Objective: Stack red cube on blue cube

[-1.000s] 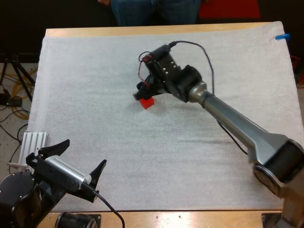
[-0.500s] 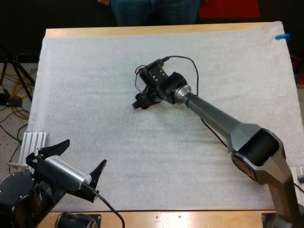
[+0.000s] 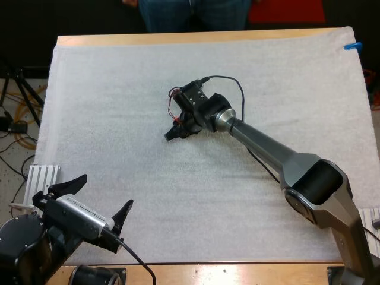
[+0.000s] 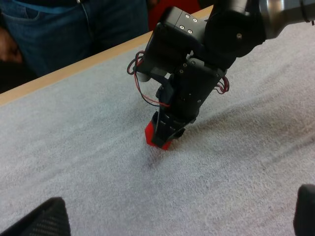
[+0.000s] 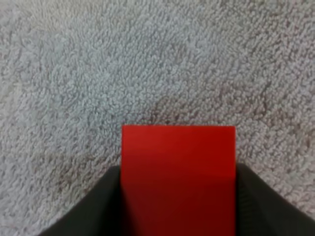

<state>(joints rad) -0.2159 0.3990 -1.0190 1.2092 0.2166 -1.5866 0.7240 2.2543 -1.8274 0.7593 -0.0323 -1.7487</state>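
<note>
Two arms share a pale wooden surface (image 3: 178,39) almost wholly covered by a white towelling mat (image 3: 107,89), and a person in blue jeans (image 3: 190,12) stands at its far side. The long grey right arm (image 3: 279,157) reaches across to about the middle of the mat. The black left arm (image 3: 24,243) sits at the near corner, and the left arm's fingers (image 3: 123,212) are spread wide with nothing between them. The right arm's fingers (image 5: 93,211) point down at the mat and press from both sides on a small solid red cube (image 4: 156,139). The cube's lower edge seems to rest on the towelling, near the mat's centre. A second ago the wrist hung higher, and the red cube lay in plain sight on the mat just under the fingertips. Since then the arm has sunk, and the fingers have come down over the cube and closed on its sides, so from above it is now mostly hidden. That suggests the grasp is made or nearly made, but the cube does not look lifted yet. I judge the task to be early, with the lift, the carry to the blue cube and the placing on top of it all left to do. The grip looks square across two flat faces, which should hold well once the arm rises.
</note>
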